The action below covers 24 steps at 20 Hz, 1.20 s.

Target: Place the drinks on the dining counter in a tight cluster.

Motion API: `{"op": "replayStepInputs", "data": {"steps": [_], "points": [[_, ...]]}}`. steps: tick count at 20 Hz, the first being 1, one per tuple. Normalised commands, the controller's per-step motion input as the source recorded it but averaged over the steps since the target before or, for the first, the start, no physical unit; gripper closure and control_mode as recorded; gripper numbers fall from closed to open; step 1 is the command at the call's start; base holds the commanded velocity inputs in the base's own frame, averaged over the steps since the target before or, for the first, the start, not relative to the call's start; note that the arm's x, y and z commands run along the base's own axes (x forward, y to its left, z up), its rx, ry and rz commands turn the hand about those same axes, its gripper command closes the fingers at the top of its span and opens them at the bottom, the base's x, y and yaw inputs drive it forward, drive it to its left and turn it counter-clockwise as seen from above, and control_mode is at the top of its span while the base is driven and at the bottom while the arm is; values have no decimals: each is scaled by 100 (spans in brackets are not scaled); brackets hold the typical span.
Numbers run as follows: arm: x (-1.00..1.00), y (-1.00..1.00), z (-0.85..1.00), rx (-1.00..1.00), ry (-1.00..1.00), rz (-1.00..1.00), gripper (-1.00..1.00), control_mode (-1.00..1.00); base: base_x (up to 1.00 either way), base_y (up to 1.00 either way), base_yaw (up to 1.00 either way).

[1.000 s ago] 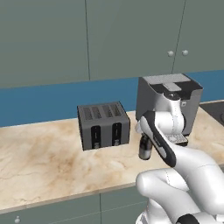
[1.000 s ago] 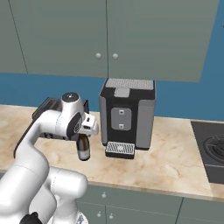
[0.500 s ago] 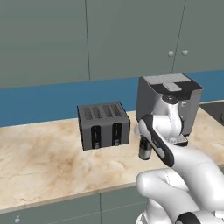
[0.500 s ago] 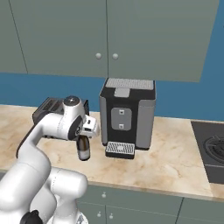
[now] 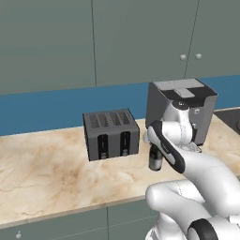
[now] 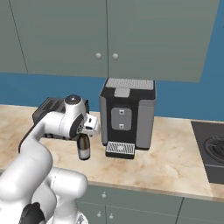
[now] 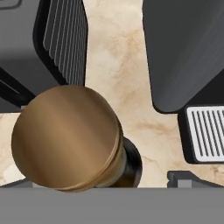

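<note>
Claw [image 6: 84, 139] spread apart over 1 dark bottle [image 6: 83, 148] mid-worktop [image 6: 175, 166]; pickup step; next: lower, clamp its neck.

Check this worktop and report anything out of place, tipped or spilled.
Nothing is spilled or tipped. The one odd item is a dark bottle with a bronze cap, standing upright on the marble worktop between the toaster and coffee machine; drinks belong on the dining counter.
</note>
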Motion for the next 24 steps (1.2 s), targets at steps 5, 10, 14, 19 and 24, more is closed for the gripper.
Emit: {"op": "replayStepInputs", "data": {"steps": [5, 10, 14, 19, 24], "points": [[2, 0, -3, 0, 0, 0, -100, -100, 0, 0, 0], [0, 0, -4, 0, 0, 0, -100, -100, 0, 0, 0], [0, 0, -18, 0, -7, 0, -100, -100, 0, 0, 0], [0, 0, -18, 0, -12, 0, -100, -100, 0, 0, 0], [0, 0, -5, 0, -16, 0, -100, -100, 0, 0, 0]]}}
